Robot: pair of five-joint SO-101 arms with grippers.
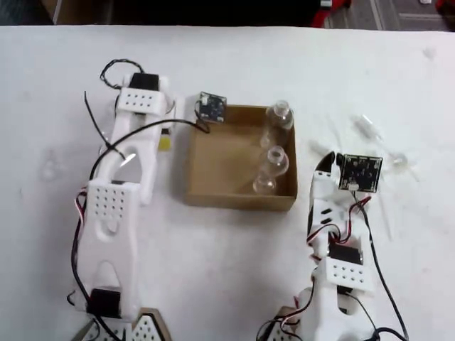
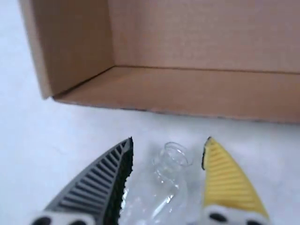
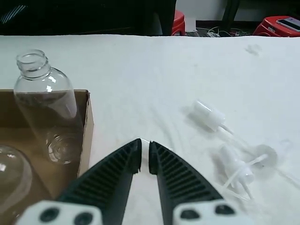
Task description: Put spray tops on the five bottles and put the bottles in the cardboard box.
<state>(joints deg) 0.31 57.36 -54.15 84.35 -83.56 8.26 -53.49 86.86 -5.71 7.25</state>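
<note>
Lying on the desk (image 2: 56, 140) just outside the cardboard box (image 2: 187, 93), a clear capless bottle (image 2: 161, 180) sits between the left pincer's (image 2: 168, 140) wide-spread jaws. The right pincer (image 3: 145, 143), nearly closed and empty, hovers near loose spray tops (image 3: 208, 115). Capping seems to be the step in hand; next, the right pincer likely needs to open and fetch 1 top.

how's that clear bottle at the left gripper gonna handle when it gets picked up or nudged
Probably light: the clear bottle looks empty and thin-walled. Its smooth round body may slip or turn in the left gripper. It seems to lie on its side on the table, so a nudge would likely roll it.
</note>
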